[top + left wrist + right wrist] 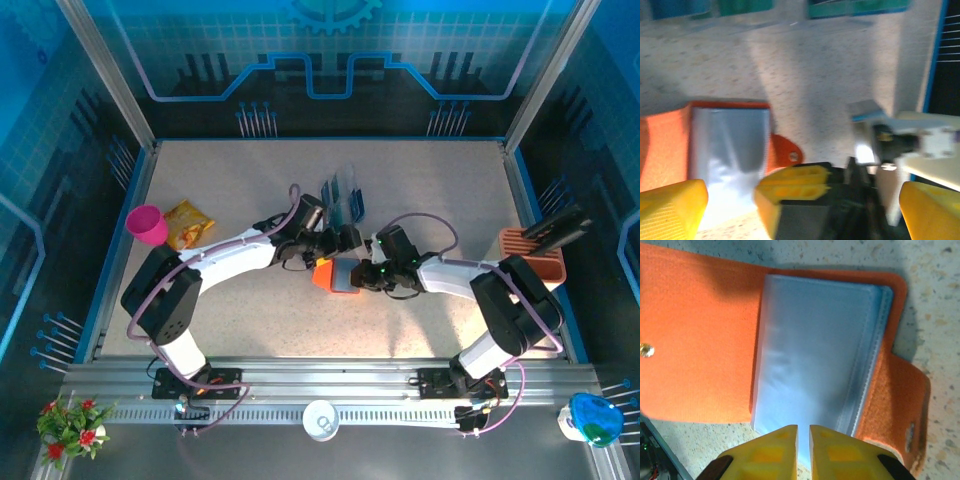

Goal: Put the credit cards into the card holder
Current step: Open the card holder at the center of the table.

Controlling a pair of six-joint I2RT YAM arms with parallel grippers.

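The card holder (334, 277) is an orange wallet lying open on the middle of the table, its grey-blue pocket sheets (810, 350) facing up and its snap tab (786, 152) to one side. My right gripper (803, 440) is slightly open at the near edge of those pocket sheets; in the overhead view it (358, 274) comes in from the right. Just behind the wallet my left gripper (336, 246) hangs wide open and holds nothing, its yellow fingers (670, 210) framing the wallet (670, 150). Blue and teal credit cards (342, 196) stand in a clear rack further back, blurred along the top edge (855, 6).
A pink cup (147, 223) and a yellow snack packet (188, 224) sit at the left. An orange slotted box (533, 252) with a dark item stands at the right edge. The table's blue rim (935, 55) runs close by on the right.
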